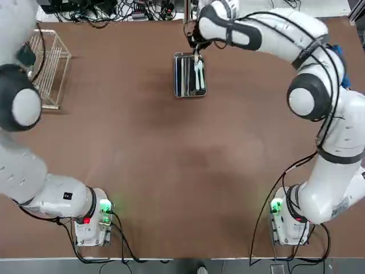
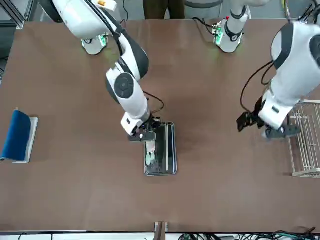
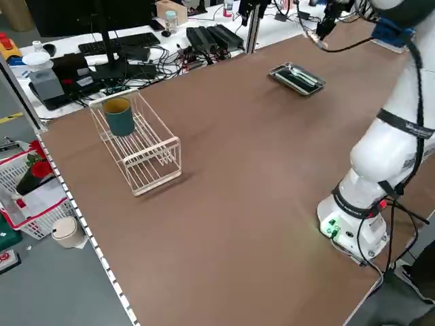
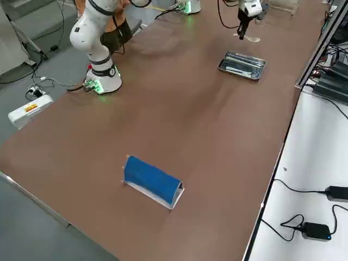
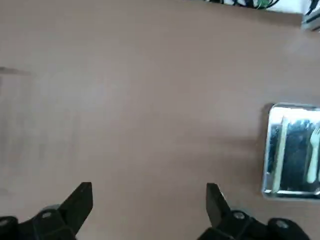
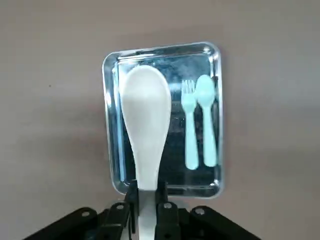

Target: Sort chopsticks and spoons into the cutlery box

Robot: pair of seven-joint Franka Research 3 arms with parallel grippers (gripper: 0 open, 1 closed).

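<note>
My right gripper [image 6: 146, 192] is shut on the handle of a white spoon [image 6: 146, 120], which hangs bowl-first above the cutlery box [image 6: 160, 48]. The box is a shiny metal tray at the far middle of the table [image 1: 176, 74], and the right gripper [image 1: 195, 48] hovers at its far end. Inside lie a pale mint spoon [image 6: 206, 120] and a small fork [image 6: 189, 125]. A pale thin stick [image 5: 281, 150], seemingly a chopstick, lies along one side of the tray. My left gripper [image 5: 149, 200] is open and holds nothing, off to the left near the wire rack.
A white wire rack [image 1: 51, 68] holding a teal cup [image 3: 121, 115] stands at the table's left edge. A blue-topped holder [image 2: 17, 135] sits near the right edge. Cables and desk equipment lie beyond the far edge.
</note>
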